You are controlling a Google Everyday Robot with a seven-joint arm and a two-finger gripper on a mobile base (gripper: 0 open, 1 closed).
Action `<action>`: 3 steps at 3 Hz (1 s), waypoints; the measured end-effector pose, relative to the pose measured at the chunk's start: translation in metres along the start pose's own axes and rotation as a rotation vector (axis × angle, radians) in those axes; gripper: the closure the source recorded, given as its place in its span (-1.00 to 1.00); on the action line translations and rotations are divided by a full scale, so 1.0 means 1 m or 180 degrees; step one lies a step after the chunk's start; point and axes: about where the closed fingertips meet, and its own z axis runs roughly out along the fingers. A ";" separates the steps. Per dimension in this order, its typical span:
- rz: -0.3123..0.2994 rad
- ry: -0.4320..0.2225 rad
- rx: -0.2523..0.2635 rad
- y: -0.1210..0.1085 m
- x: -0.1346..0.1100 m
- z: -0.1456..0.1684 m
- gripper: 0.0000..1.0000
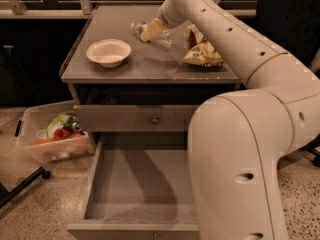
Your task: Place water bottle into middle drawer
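The water bottle (135, 27) lies on its side at the back middle of the grey cabinet top (150, 66), clear and partly hidden by my gripper. My gripper (150, 30) is open just above the bottle, with the arm reaching in from the lower right. The middle drawer (135, 184) is pulled out at the bottom of the view; its flat grey floor is bare. My arm (240, 159) hides the drawer's right side.
A white bowl (108, 52) stands front left on the cabinet top. A yellow snack bag (202, 56) lies to the right of the bottle. A shut drawer front with a round knob (155, 119) is above the open drawer. A clear bin of food (55, 134) sits on the floor at left.
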 end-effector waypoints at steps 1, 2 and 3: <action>-0.0065 0.0039 0.0014 -0.001 0.004 0.023 -1.00; -0.0200 0.0134 0.0028 0.007 0.002 0.044 -1.00; -0.0249 0.0234 -0.0012 0.014 0.006 0.059 -0.90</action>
